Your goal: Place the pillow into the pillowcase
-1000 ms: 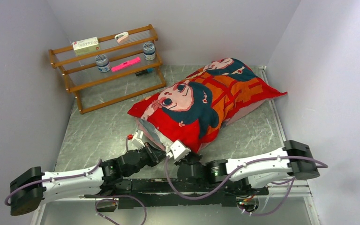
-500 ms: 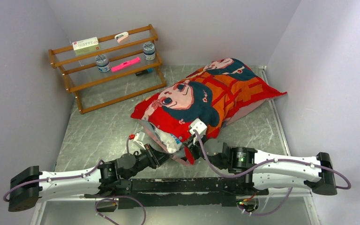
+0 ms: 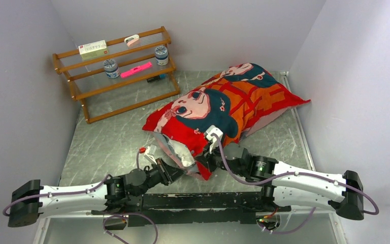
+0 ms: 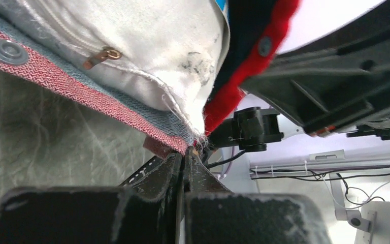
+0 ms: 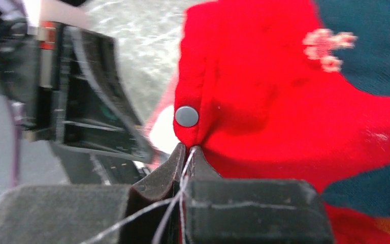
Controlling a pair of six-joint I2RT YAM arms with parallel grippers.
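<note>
Top external view is showing the pillow (image 3: 171, 146) lying mostly inside the pillowcase (image 3: 223, 109) on the worktop (image 3: 111, 137); left fingers (image 4: 160, 170) are pinching its lower hem, right fingers (image 5: 165, 170) its upper, likely to draw the mouth over the end.

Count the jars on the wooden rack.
2. Both stand on the wooden rack: the left jar is left of the pink marker, and the right jar is right of it, near the rack's end. None seems hidden.
</note>
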